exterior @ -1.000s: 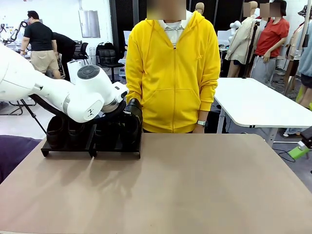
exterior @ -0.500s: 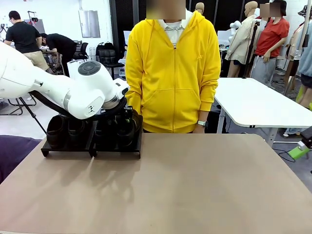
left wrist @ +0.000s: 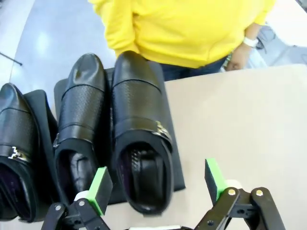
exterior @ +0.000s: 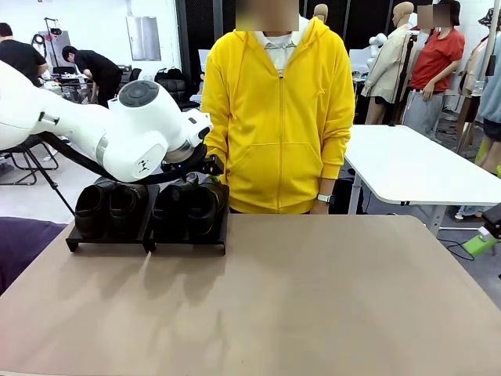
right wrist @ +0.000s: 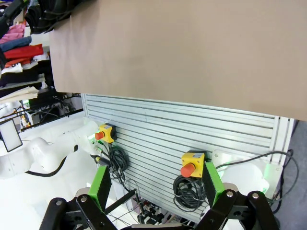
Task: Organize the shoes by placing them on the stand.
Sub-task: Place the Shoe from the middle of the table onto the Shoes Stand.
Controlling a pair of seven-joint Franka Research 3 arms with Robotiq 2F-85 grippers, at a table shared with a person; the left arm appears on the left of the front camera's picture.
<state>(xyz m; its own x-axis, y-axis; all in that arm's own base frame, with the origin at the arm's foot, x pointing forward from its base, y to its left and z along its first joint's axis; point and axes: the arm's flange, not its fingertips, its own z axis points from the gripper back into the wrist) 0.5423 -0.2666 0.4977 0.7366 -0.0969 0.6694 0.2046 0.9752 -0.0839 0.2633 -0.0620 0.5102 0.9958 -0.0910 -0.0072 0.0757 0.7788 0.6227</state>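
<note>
Several black loafers stand in a row on the black stand (exterior: 188, 246) at the table's far left. The rightmost shoe (exterior: 203, 207) lies beside its pair (exterior: 169, 208) on the right tray, and another pair (exterior: 108, 207) fills the left tray. My left gripper (exterior: 210, 168) hovers just above the rightmost shoe, open and holding nothing. In the left wrist view that shoe (left wrist: 141, 139) lies free below the spread left gripper (left wrist: 157, 184), with its neighbour (left wrist: 81, 129) beside it on the stand (left wrist: 176, 165). My right gripper (right wrist: 154, 187) is open and empty, off the table.
A person in a yellow hoodie (exterior: 278, 117) stands at the far edge, right behind the stand. The brown table (exterior: 313, 298) stretches to the right. The right wrist view looks at the table's top (right wrist: 192, 48) and a slatted panel (right wrist: 158, 129) with emergency-stop buttons.
My left gripper has opened and let go of the rightmost shoe, which now rests on the right tray. The arm has lifted slightly above it.
</note>
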